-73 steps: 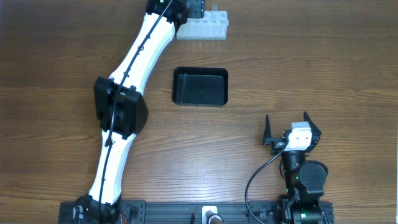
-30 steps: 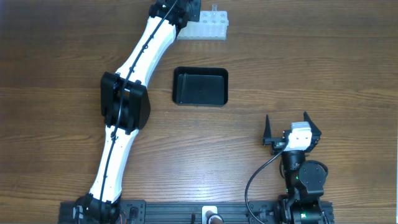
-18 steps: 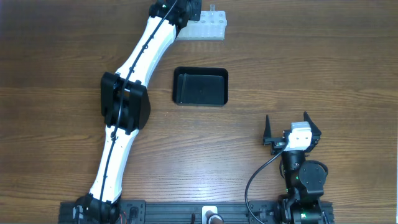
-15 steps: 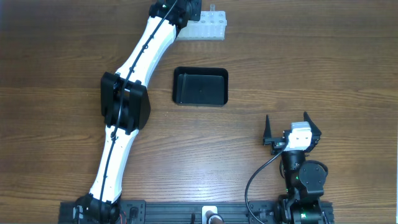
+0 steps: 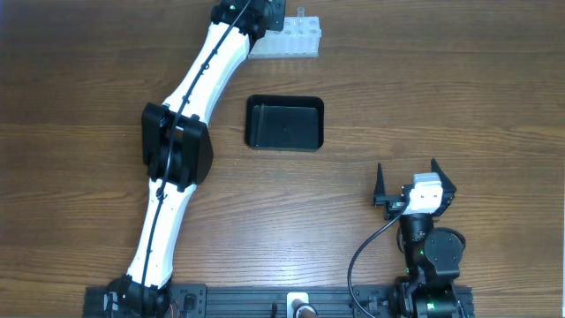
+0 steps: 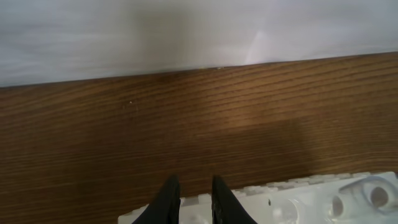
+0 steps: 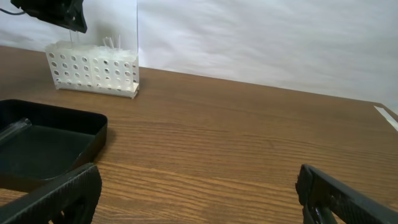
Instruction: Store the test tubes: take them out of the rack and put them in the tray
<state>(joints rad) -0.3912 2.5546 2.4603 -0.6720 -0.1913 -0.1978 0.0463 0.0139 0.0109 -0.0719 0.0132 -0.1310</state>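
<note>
The left gripper [image 6: 194, 184] hangs over the left end of the rack [image 5: 290, 41], at the far edge of the table [image 5: 459, 88]. Its jaws stand narrow, with only a slim gap between them. They have most likely closed on a test tube.

The other test tubes [image 6: 367, 194] stand upright in the rack's right part, so they are to the right of the left gripper, along the rack's long axis, which runs left to right. The gripper most likely has a tube already, and would next have to bring it to the tray.

The tray [image 5: 252, 124] lies nearer than the rack, a little apart from it, with its long side also running left to right. From above it looks empty (the right wrist view has a pale glint at its left end, which I cannot identify), so I judge the task barely begun.

The right gripper [image 5: 407, 168] sits near its own base, jaws spread wide and holding nothing. It is well apart from both tray and rack, so the left arm is plainly the nearer one for the first tube.
</note>
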